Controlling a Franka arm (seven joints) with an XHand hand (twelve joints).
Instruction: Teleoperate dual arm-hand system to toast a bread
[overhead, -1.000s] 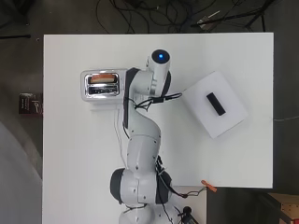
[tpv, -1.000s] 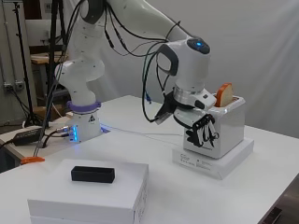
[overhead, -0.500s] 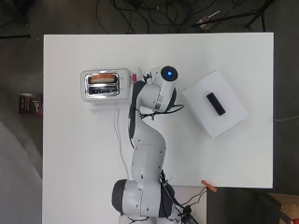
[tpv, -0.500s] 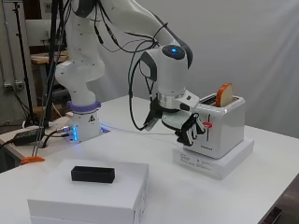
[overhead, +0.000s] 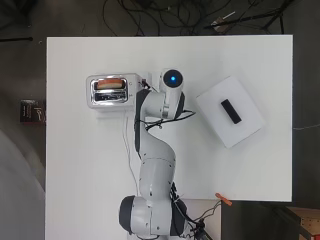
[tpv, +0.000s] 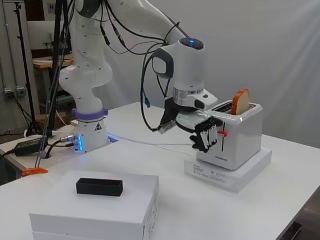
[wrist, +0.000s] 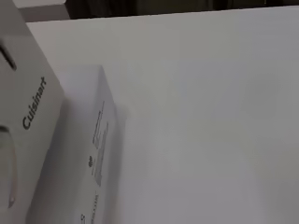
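A white and silver toaster stands on a flat white base at the table's left in the overhead view. One slice of bread sticks up out of its far slot. The black and white hand hangs at the toaster's end face, fingers curled downward beside the red-tipped lever; whether they touch it I cannot tell. From overhead the arm hides most of the hand. The wrist view shows the toaster's white side, its base and bare table.
A white box with a small black block on top lies at the right of the table. An orange clip sits near the front edge. Cables run along the arm and across the table beside the toaster.
The arm's wrist has shifted only a little, and the hand is still at the toaster's end face. The bread stands as before.
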